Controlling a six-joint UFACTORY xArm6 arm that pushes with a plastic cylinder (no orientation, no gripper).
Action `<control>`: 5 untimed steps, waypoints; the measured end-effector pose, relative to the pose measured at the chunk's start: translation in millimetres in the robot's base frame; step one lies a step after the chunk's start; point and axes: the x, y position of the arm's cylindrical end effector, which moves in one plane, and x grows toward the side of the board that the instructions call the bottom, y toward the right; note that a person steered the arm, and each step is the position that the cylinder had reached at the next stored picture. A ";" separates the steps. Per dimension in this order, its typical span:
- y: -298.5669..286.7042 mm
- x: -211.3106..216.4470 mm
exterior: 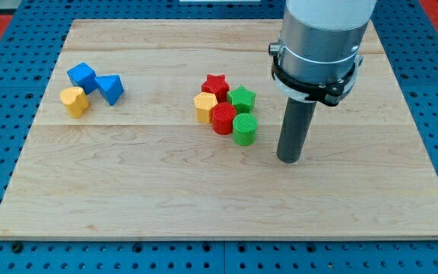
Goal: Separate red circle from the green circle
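Observation:
The red circle and the green circle stand touching each other near the board's middle, the green one at the red one's lower right. They sit in a tight cluster with a red star, a green star and a yellow hexagon. My tip rests on the board to the right of the green circle and slightly below it, apart from it by a small gap.
A blue cube, a blue triangle and a yellow heart-like block sit together at the view's upper left. The wooden board lies on a blue pegboard surface.

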 end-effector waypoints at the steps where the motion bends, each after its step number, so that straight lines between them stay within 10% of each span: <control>1: 0.0 0.0; 5: -79.0 -62.0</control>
